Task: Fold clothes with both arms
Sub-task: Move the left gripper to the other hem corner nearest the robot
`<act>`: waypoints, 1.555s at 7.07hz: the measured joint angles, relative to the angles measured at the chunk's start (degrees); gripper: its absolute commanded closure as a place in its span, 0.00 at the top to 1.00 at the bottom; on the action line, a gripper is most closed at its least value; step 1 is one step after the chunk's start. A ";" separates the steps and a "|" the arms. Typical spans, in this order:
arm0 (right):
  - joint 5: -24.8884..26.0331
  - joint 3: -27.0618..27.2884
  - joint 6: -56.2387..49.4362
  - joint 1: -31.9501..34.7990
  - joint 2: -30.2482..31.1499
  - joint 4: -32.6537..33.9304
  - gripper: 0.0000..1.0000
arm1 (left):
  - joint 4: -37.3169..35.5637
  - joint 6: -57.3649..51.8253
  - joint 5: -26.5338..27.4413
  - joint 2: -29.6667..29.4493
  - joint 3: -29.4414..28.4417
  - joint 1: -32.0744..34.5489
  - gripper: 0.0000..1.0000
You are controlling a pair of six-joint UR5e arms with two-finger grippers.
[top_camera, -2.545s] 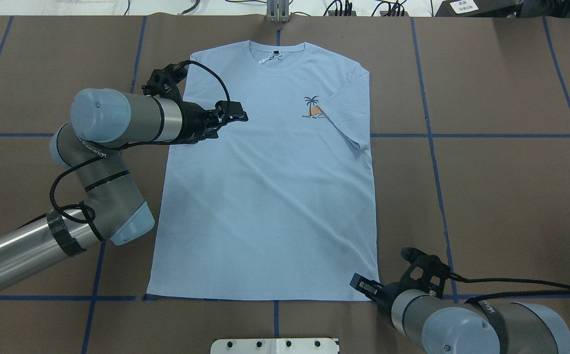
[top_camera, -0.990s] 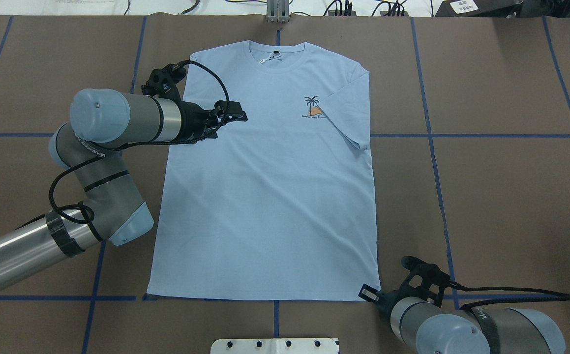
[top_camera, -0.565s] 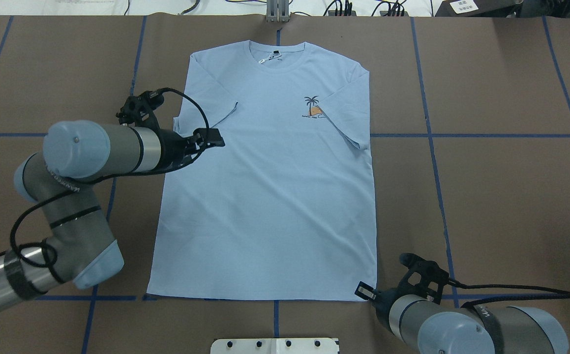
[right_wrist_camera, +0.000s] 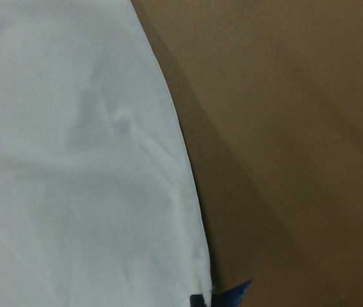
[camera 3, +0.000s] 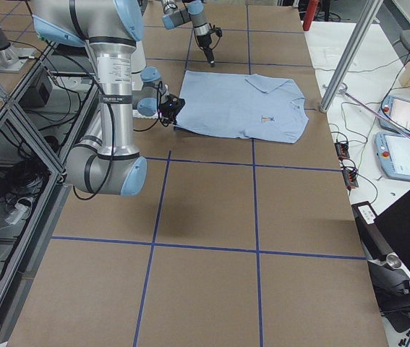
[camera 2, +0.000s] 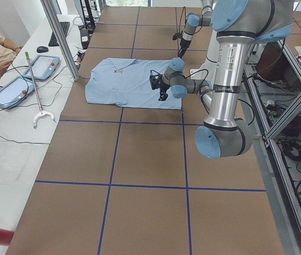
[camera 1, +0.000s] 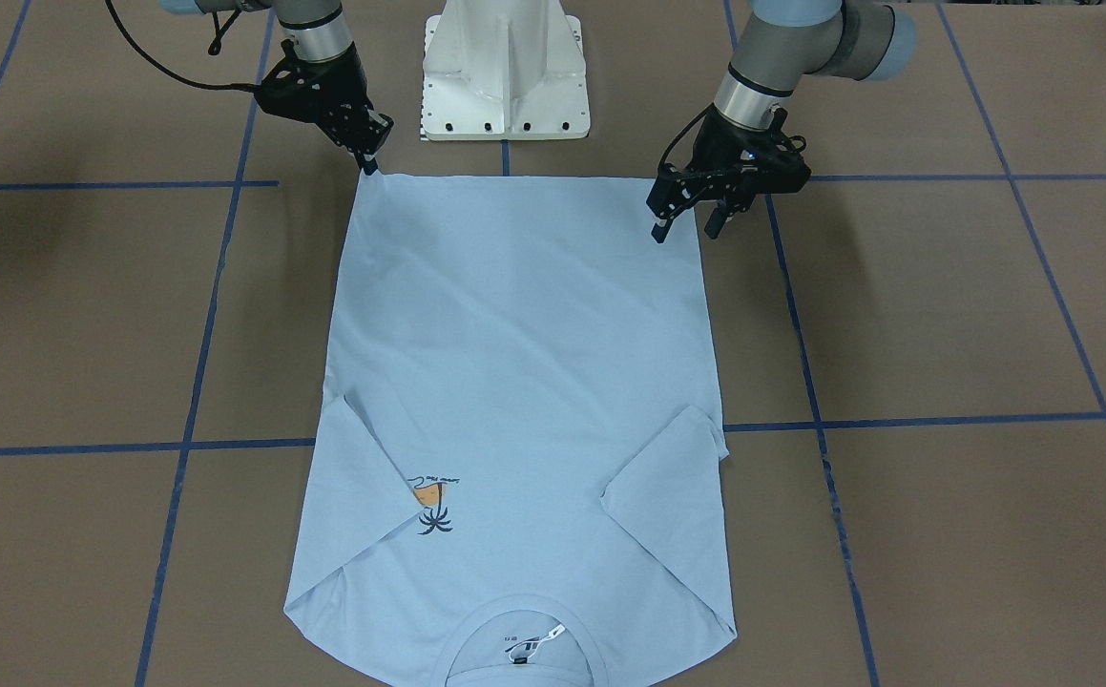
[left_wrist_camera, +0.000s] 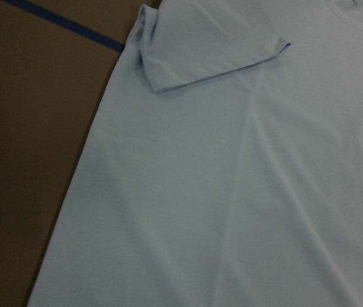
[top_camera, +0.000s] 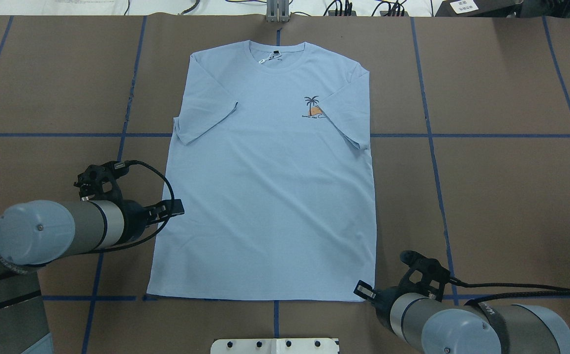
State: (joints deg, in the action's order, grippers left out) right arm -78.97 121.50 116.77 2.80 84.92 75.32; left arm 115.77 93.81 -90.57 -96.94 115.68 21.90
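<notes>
The light blue T-shirt (top_camera: 270,196) lies flat on the brown table, neck away from me, with both sleeves folded inward. Its palm print (top_camera: 313,107) and white neck tag (top_camera: 265,60) show. My left gripper (camera 1: 684,227) is open and empty, hovering over the shirt's left edge not far from the hem (top_camera: 174,209). Its wrist view shows the folded left sleeve (left_wrist_camera: 213,45). My right gripper (camera 1: 368,164) sits at the hem's right corner (top_camera: 363,291). Its fingers look closed together on that corner. The right wrist view shows the shirt's edge and corner (right_wrist_camera: 168,192).
The white pedestal base (camera 1: 505,67) stands just behind the hem. Blue tape lines (top_camera: 462,135) grid the table. A metal bracket (top_camera: 277,12) and cables sit at the far edge. A frame post (camera 2: 60,37) and tablets (camera 2: 44,66) stand by the operator's desk.
My left gripper let go of the left sleeve, which now lies folded on the shirt, and drew back toward me along the shirt's left edge. My right gripper stayed at the hem corner.
</notes>
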 measured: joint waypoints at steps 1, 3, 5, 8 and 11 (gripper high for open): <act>-0.03 -0.02 0.00 0.01 -0.06 -0.02 0.00 | -2.06 1.04 0.54 0.77 0.24 -1.86 0.81; -0.01 -0.09 -0.09 0.07 -0.18 -0.08 0.00 | -3.43 4.22 0.63 1.25 0.19 -5.18 0.76; -0.02 -0.28 -0.20 0.13 -0.22 -0.09 0.00 | -3.77 5.85 -0.23 1.99 0.37 -6.11 0.75; 0.04 -0.39 -0.23 0.17 -0.15 -0.07 0.00 | -3.80 9.28 -2.33 3.34 0.44 -7.87 0.68; 0.27 -0.43 -0.23 0.18 -0.05 -0.03 0.00 | -3.80 11.24 -3.50 3.50 0.50 -9.38 0.64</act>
State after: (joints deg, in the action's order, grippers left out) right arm -78.70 121.07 116.54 2.99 84.87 75.30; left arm 111.97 105.06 -94.07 -93.45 116.18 12.52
